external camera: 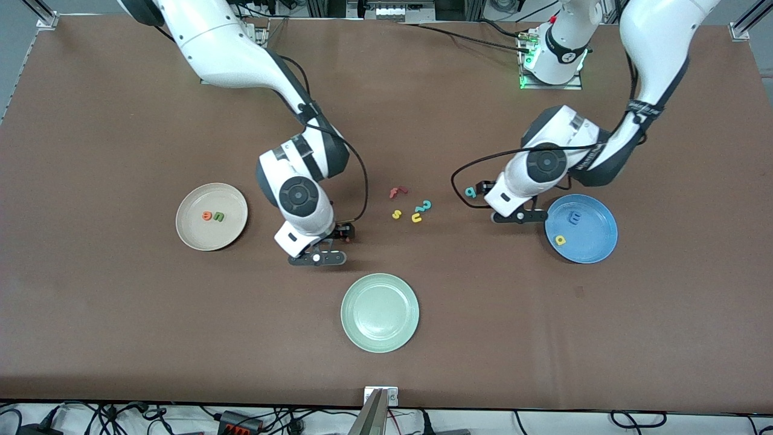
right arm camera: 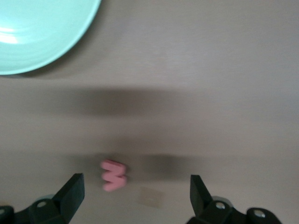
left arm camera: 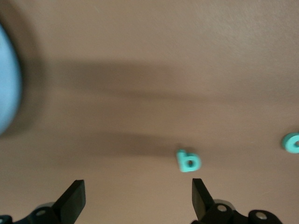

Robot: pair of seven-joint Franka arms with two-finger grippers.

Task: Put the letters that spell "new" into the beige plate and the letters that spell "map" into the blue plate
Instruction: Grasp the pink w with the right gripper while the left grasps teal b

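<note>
Front view: beige plate (external camera: pixel 211 216) holds e and n, blue plate (external camera: pixel 581 228) m and p; beside it, the left gripper (left arm camera: pixel 135 200) spreads over the teal a (left arm camera: pixel 188 161), while the right gripper (right arm camera: pixel 135 198) gapes above the salmon w (right arm camera: pixel 113 175).

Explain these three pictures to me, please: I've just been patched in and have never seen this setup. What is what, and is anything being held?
Two white robot arms work at a brown table. The big picture looks down from across the table; the two small ones come from cameras on each wrist.

The left gripper is open and holds nothing, low over the small teal letter a beside the round blue plate, which holds a blue m and a yellow p.

The right gripper is open and empty, over the salmon-red w. The round beige plate holds an orange e and a green n.

A pale green plate and spare letters lie mid-table.
</note>
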